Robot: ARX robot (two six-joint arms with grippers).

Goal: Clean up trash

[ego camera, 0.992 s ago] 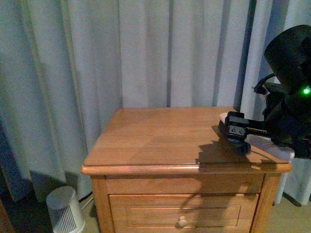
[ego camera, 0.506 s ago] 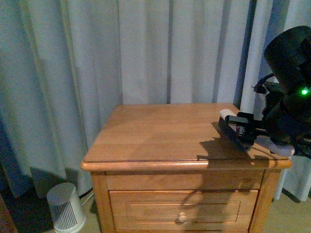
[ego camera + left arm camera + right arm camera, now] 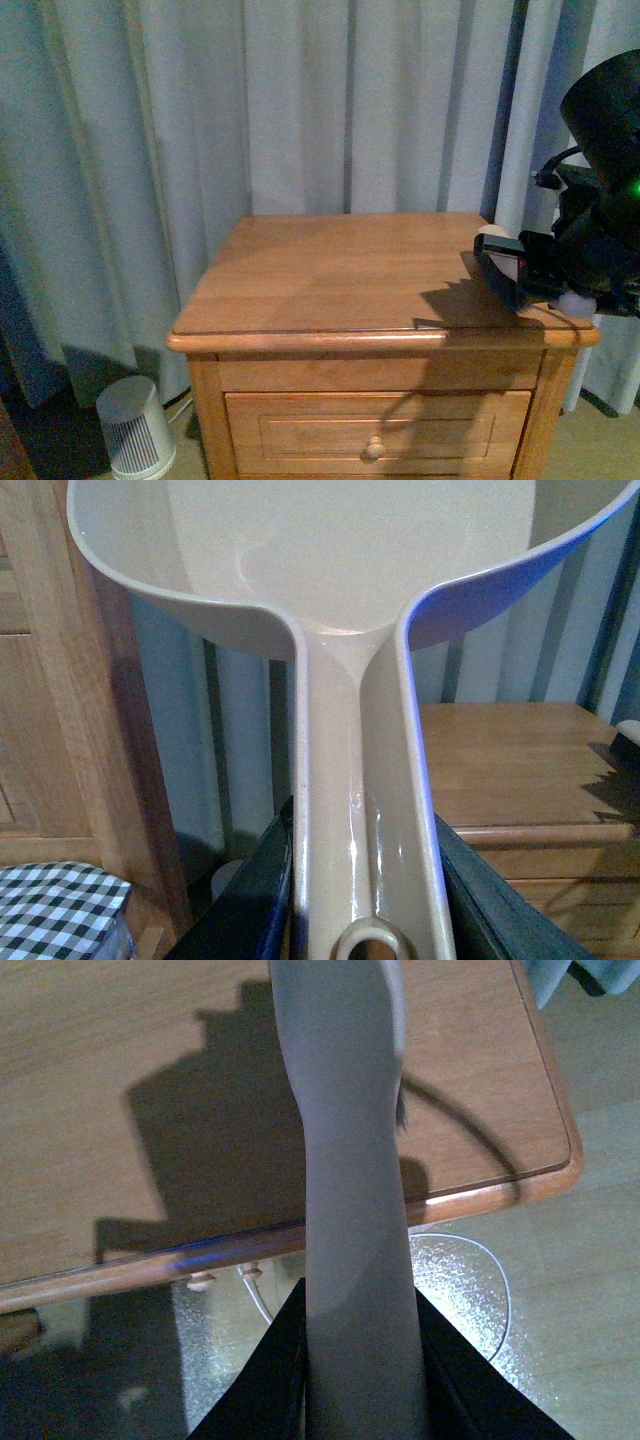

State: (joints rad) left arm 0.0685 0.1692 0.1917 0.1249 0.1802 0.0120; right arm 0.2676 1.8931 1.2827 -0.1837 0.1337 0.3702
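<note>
Right tool (image 3: 360,1360) pinches the brush (image 3: 345,1160) handle over the table's (image 3: 330,270) right front corner, left tool (image 3: 365,900) clamps the dustpan (image 3: 340,560) handle well off the table; trash wad in no view, so a sweep now would likely run blind or drop anything past the unguarded edge.

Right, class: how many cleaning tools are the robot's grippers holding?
2. The dustpan is in the left gripper; the grey-handled brush is in the right gripper, over the nightstand's right front edge.
</note>
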